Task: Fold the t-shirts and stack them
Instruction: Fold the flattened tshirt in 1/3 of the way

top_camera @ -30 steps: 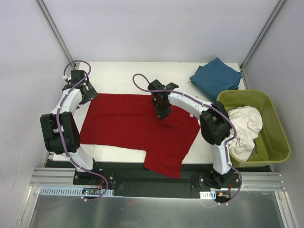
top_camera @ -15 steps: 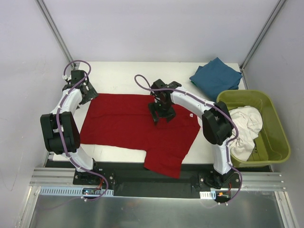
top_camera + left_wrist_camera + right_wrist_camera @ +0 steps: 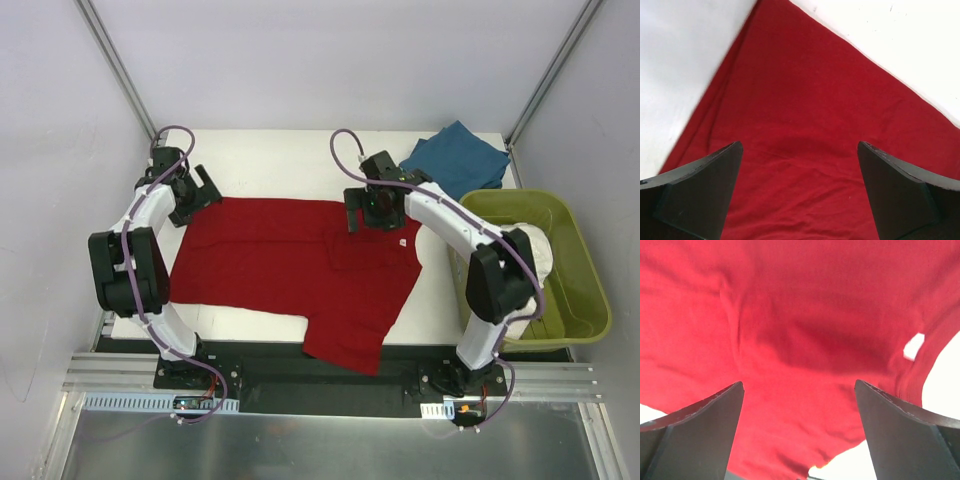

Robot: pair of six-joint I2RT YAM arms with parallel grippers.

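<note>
Three shirts: the red t-shirt [image 3: 285,265] is lying partly folded mid-table [image 3: 270,160], with its 5 o'clock flap hanging over the near edge. The teal-blue t-shirt [image 3: 455,160] is sitting folded at 1 o'clock, and the white t-shirt [image 3: 515,300] is lying crumpled in the olive tub [image 3: 590,290] at 3 o'clock.
Left gripper [image 3: 205,190]: it is hovering over the red cloth's 10 o'clock corner with its jaws spread wide and holding nothing. Its wrist view is showing that corner running between the fingers.
Right gripper [image 3: 362,212]: it is hanging over the far edge at about 1 o'clock, beside the white neck label [image 3: 401,241], with its jaws likewise spread and empty.
Why there: the right claw seems to be lining up on the turned-in part by the neck label so it can tidy it with a brief pinch.
Progress: the teal shirt is looking finished, the red is lying partly folded, and the white is waiting.
Risk: an uneven pinch is likely to skew the crease.
</note>
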